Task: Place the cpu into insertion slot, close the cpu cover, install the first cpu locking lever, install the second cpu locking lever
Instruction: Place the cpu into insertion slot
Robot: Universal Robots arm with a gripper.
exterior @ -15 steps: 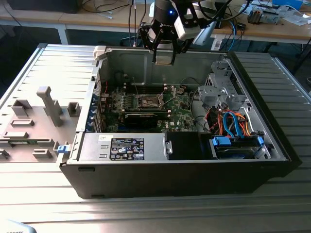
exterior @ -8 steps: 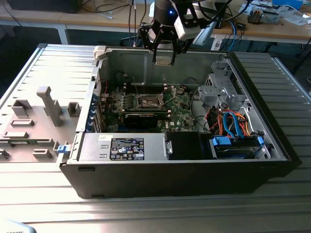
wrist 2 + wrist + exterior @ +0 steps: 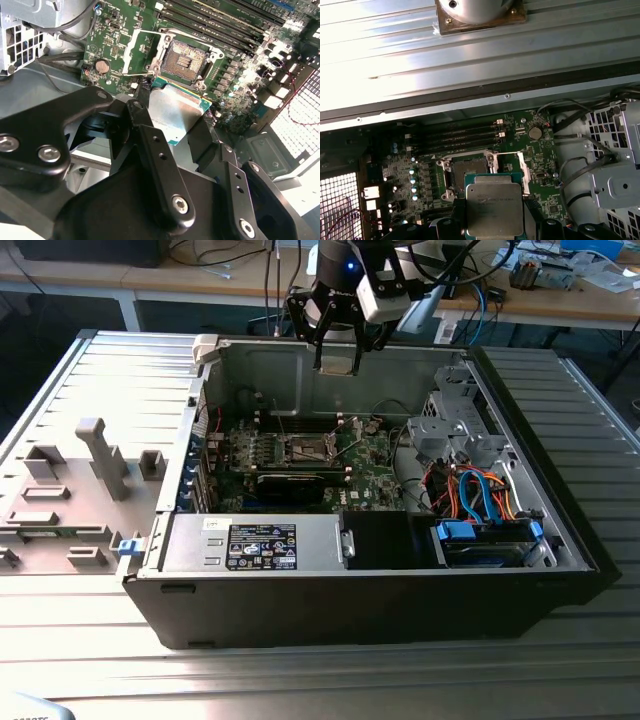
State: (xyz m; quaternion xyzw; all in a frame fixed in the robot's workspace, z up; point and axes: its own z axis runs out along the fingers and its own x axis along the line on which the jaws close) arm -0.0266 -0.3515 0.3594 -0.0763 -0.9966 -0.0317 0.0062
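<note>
**Chip pinched in my claw, socket open below**

A ribbed metal worktop (image 3: 90,640) carries everything, with cluttered benches and cables behind it. At the exterior view's left sit grey printed fixtures (image 3: 100,455). Next to them the open computer case (image 3: 300,610) lies on its side.

A power-supply box along the case's near wall bears a black label (image 3: 262,545) and a small white one. Both carry print, which I leave unread.

Further along, the green motherboard (image 3: 370,460) shows the insertion slot (image 3: 312,448), bare and dark. The cpu cover (image 3: 524,172) is tipped up beside it.

My claw (image 3: 338,362) hangs above the case's far wall, well clear of the board. It is closed on the cpu (image 3: 495,210), pinching it by two opposite edges. The chip's metal lid also carries print, likewise left unread.

At the exterior view's right are the drive cage (image 3: 450,430) and orange and blue cables (image 3: 480,490).

My worry is the contacts in the slot. If I came down tilted or off-square, a corner could dig in and bend them. Such a thin edge grip might let the chip slip or twist. The raised cover stands near my path, and a finger could catch it.
</note>
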